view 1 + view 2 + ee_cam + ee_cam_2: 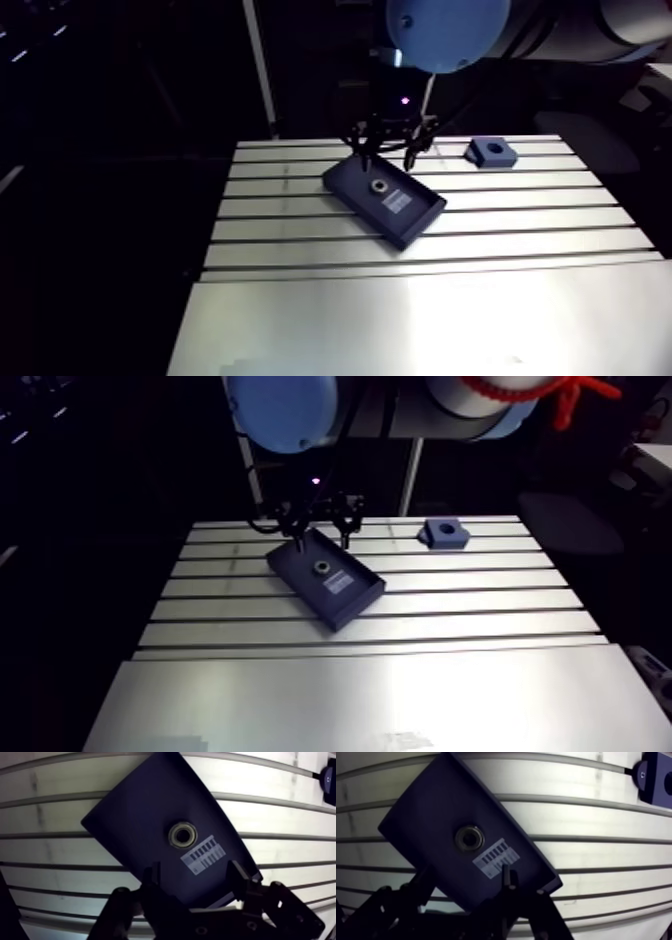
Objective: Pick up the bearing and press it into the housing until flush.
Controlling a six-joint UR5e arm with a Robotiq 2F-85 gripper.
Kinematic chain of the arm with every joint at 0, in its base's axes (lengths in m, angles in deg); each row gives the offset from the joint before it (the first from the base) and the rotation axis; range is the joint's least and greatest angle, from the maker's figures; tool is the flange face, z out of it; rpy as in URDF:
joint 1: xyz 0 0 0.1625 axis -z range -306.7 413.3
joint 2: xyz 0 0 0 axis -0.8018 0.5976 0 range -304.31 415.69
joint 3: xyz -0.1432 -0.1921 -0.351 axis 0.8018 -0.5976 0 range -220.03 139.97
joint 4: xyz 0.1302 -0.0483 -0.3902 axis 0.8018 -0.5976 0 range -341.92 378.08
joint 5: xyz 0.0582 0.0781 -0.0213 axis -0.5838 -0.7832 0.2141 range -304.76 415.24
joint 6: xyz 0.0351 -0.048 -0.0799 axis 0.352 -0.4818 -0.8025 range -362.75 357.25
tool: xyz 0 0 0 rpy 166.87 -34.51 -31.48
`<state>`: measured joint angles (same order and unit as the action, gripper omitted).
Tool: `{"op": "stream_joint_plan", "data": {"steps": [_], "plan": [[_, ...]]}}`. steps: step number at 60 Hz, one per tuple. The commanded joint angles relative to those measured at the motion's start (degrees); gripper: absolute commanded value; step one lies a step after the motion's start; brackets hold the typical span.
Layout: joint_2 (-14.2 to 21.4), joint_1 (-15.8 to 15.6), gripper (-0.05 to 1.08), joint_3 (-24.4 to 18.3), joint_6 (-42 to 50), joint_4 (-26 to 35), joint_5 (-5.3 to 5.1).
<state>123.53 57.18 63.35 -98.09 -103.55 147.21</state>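
The gripper (193,871) points down, fingers (151,878) spread (nothing clamped), apparently hovering low.

table (400,320): slotted aluminium | tray (352,185): dark blue, lying askew across slots | label (205,854): white barcode, on tray

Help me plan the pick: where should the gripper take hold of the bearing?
Likely by its outer rim, across the diameter, coming straight down from above: the bearing lies flat, bore up, on the tray, so only its round side wall offers opposing faces.
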Motion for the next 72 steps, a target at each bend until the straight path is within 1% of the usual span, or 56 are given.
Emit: {"op": "stream_joint_plan", "data": {"steps": [1, 17, 37, 72], "plan": [[-1.2, -0.1, 0.30, 0.5, 0.0, -1.9, -0.08], [-2.2, -0.2, 0.32, 0.1, 0.0, -2.2, 0.00], [-4.0, -0.4, 0.32, 0.1, 0.0, -4.4, 0.00], [-4.6, -0.5, 0.33, 0.4, 0.0, -5.3, 0.00]]}}
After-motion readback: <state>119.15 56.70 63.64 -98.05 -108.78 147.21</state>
